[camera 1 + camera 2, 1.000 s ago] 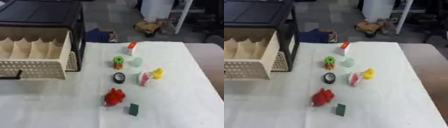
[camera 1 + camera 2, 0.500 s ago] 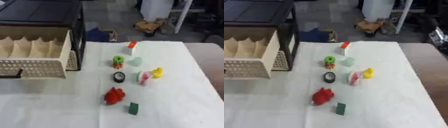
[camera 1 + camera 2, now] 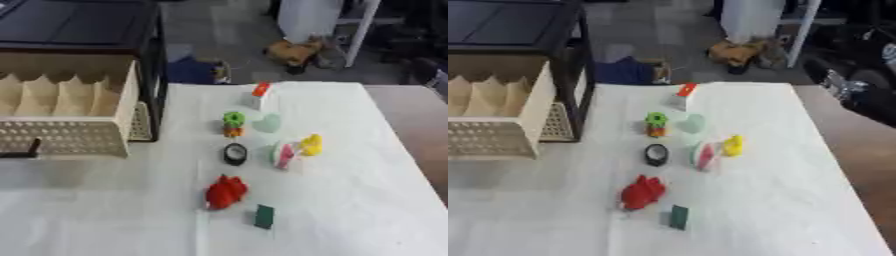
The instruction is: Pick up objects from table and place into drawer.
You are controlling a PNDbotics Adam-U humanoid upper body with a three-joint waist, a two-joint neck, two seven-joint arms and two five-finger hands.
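Here a white cloth covers the table (image 3: 350, 200), with a bare brown tabletop (image 3: 413, 117) showing past its right edge. Beyond the far edge lies a grey floor with a blue bag (image 3: 189, 70), a brown bundle (image 3: 292, 50) and a white bin (image 3: 305, 18).

Both eye views show a black and silver shape at the right edge, seemingly the right hand (image 3: 848, 86); whether it is released or clenched I cannot tell. The left hand is in neither view.

The drawer (image 3: 70, 137) stands pulled out at the left, beige, with dividers inside and a perforated front, set in a black cabinet (image 3: 79, 22).

The things to pick up lie in a loose line down the middle of the cloth, apart from the drawer. From far to near:
- a red and white box (image 3: 259, 95)
- a green ring (image 3: 233, 120) just beside a pale green piece (image 3: 268, 122)
- a black roll (image 3: 234, 153)
- a pink and white toy (image 3: 283, 154) touching a yellow duck (image 3: 311, 144)
- a red toy (image 3: 226, 191)
- a dark green block (image 3: 264, 216)

Nothing stands between them and the drawer.
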